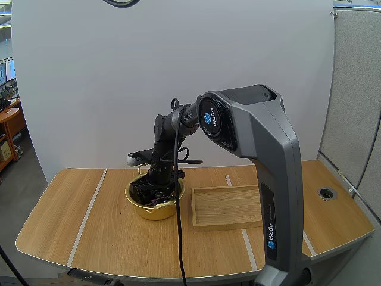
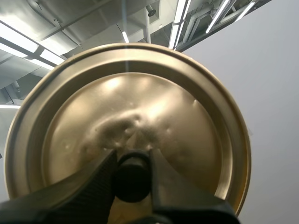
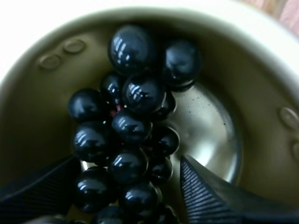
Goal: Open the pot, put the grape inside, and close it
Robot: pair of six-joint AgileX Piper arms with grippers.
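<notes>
My right gripper is down inside the gold pot. Its fingers stand wide apart and hold nothing. The bunch of grapes lies in the pot between them. My left gripper is squeezed tight on the black knob of the lid. The wooden tray sits on the table at 3 o'clock from the pot, just beside it.

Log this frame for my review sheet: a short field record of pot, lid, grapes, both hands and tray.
pot: uncovered, on table
lid: aloft, gripped by knob
grapes: inside pot
left hand: shut on lid knob
right hand: open, down in pot, fingers flanking grapes
tray: wooden, beside pot
</notes>
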